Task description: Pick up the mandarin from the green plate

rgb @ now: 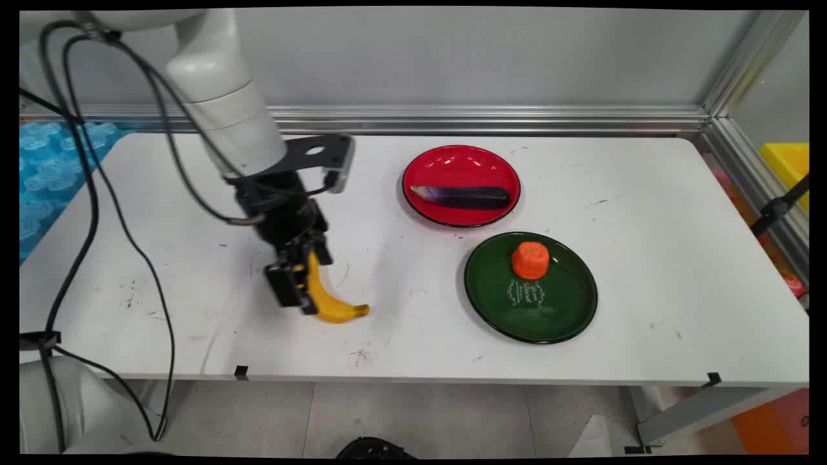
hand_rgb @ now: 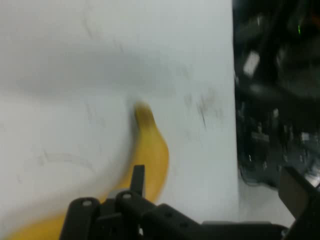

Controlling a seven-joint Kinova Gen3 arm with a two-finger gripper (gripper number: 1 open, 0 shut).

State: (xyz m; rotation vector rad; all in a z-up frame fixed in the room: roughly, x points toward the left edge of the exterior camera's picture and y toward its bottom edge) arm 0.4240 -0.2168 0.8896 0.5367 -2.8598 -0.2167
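Gripper [rgb: 302, 284] open above banana [rgb: 333, 309], near white desk's [rgb: 646, 310] front edge; grey wall [rgb: 452, 58] behind.

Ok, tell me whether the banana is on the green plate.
No, the banana lies on the bare white table, left of the green plate.

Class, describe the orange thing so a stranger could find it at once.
Start at the white table and look right, to the two plates. The orange lump sits on the green plate, nearer than the red plate; the red one holds a dark purple piece instead.
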